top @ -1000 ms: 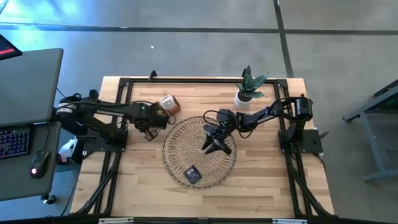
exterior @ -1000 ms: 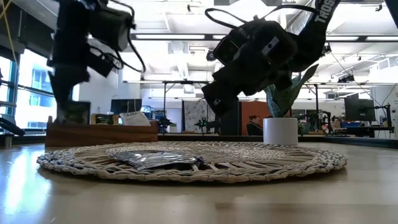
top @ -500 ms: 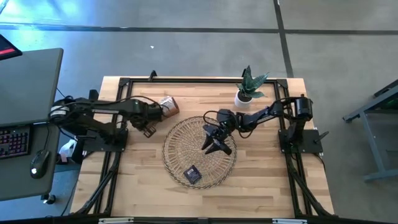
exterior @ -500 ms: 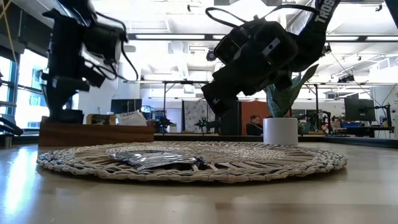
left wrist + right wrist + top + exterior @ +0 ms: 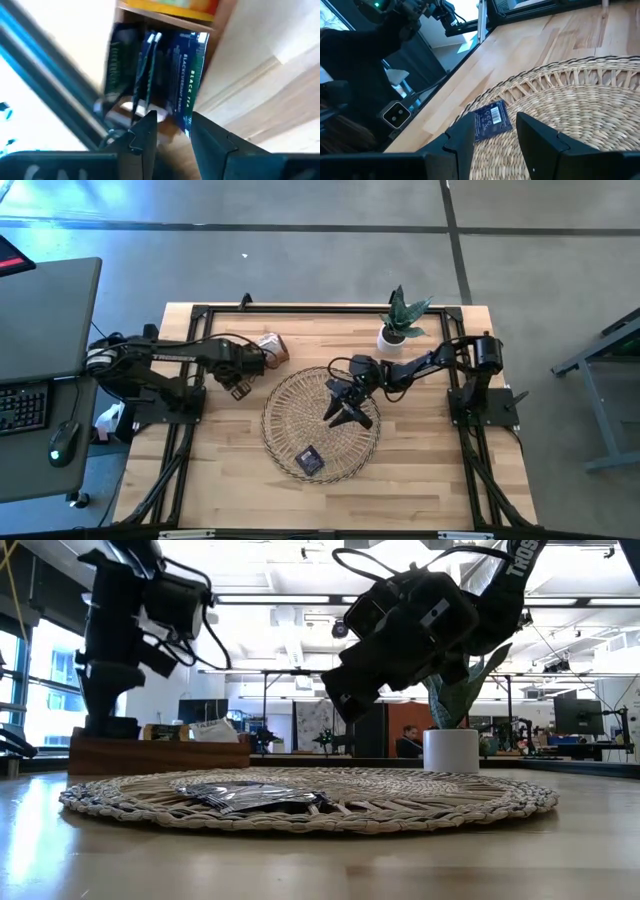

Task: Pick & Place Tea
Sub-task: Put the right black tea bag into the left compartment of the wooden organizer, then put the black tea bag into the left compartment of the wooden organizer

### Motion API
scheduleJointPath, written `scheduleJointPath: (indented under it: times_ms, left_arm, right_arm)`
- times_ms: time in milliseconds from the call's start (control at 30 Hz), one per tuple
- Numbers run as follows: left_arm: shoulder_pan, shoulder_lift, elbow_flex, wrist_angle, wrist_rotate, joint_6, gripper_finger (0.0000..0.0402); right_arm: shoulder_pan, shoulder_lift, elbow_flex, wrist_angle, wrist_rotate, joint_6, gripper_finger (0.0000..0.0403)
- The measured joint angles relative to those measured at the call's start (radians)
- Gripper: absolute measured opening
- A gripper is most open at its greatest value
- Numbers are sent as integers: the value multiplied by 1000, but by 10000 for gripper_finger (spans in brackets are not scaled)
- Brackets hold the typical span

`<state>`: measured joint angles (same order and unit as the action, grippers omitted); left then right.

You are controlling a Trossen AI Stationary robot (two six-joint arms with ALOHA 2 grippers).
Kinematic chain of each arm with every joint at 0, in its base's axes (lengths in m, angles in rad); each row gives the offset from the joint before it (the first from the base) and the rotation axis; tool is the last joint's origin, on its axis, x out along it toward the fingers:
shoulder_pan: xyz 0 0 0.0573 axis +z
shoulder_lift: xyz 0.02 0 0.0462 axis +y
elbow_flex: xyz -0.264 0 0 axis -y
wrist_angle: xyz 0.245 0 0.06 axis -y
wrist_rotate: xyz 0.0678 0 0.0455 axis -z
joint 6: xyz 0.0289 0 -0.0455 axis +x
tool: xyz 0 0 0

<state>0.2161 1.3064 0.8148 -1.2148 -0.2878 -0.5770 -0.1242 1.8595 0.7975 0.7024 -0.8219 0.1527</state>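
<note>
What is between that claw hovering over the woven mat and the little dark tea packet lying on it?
Nothing visible. The right gripper hangs open above the woven tray; the dark tea sachet lies uncovered near the tray's front edge.

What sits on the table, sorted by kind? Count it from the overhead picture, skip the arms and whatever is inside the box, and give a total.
Woven tray: 1
Dark tea sachet lying on the tray: 1
Wooden box: 1
Potted plant: 1
Total: 4
</note>
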Motion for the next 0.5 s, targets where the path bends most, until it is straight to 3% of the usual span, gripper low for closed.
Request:
scheduleJointPath:
  times_ms: [400, 500]
  left_arm:
    - [0, 0, 63, -180, -240, -24, 113]
    - [1, 0, 63, -163, -244, -60, 113]
  right_arm:
    - [0, 0, 0, -2, 0, -3, 140]
    - [0, 0, 0, -2, 0, -4, 140]
